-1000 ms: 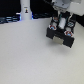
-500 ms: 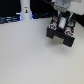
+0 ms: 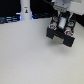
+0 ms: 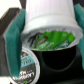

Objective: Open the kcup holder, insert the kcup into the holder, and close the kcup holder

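In the wrist view the kcup (image 4: 50, 17), a white pod with a green foil top, fills the frame. My gripper (image 4: 47, 31) is shut on it, with teal fingers (image 4: 12, 36) pressing its sides. Below it opens the dark inside of the kcup holder (image 4: 61, 64), and beside it lies another, dark-labelled pod (image 4: 24, 65). In the exterior view my gripper (image 3: 60, 25) hangs right over the black kcup holder (image 3: 62, 36) at the upper right. The kcup itself is too small to make out there.
A tall white bottle-like object (image 3: 25, 9) with a small dark mark stands at the back on the exterior view's left. The white table (image 3: 30, 55) spreads out in front of the holder.
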